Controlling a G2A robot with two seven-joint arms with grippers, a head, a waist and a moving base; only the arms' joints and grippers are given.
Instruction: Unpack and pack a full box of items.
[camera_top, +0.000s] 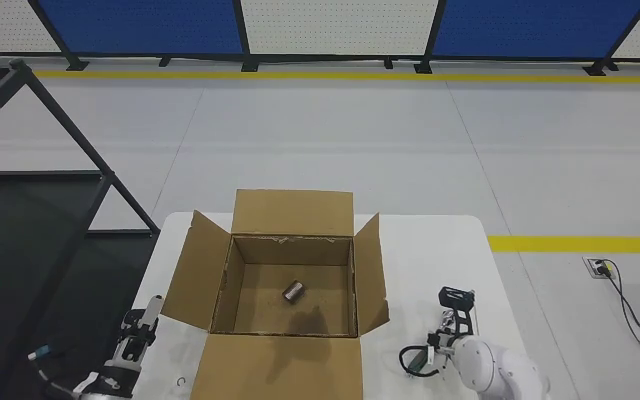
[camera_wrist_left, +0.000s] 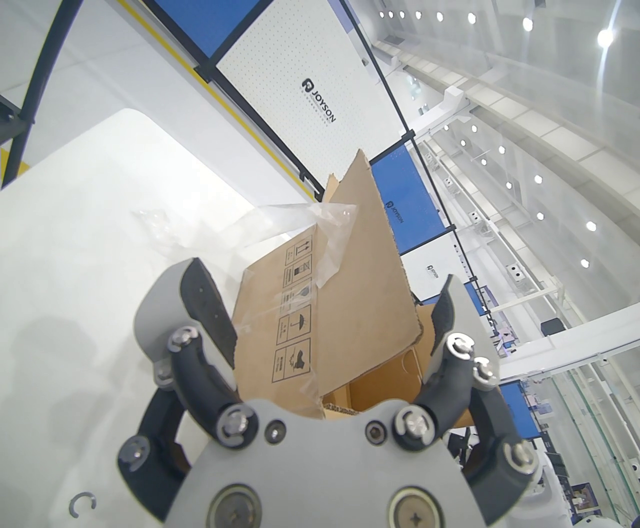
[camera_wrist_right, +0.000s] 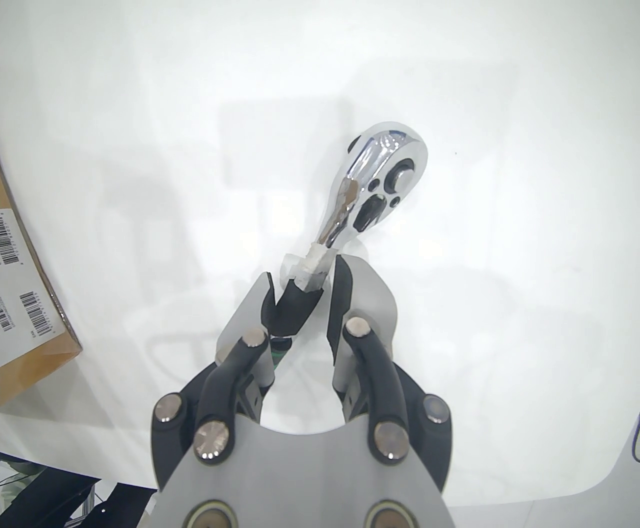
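Top view: an open cardboard box is seen at the middle of the white table, all four flaps spread outward. The near flap reaches the table's front edge, and the left flap comes close to the left edge. A single small dark cylinder lies on the box floor, apart from every wall. Bare tabletop is left to the right of the box and in a narrower strip on its left.

On the right side, the right gripper is drawn narrow around the black handle of a ratchet wrench. One pad is pressed to the handle, while contact at the other is hard to judge, so the wrench is probably gripped. The chrome head is pointed out over open table, and a labelled box flap lies well off to one side.

The left gripper is spread wide with nothing between its fingers, just beside the box's left wall. Loose clear tape hangs from that wall's upper edge.
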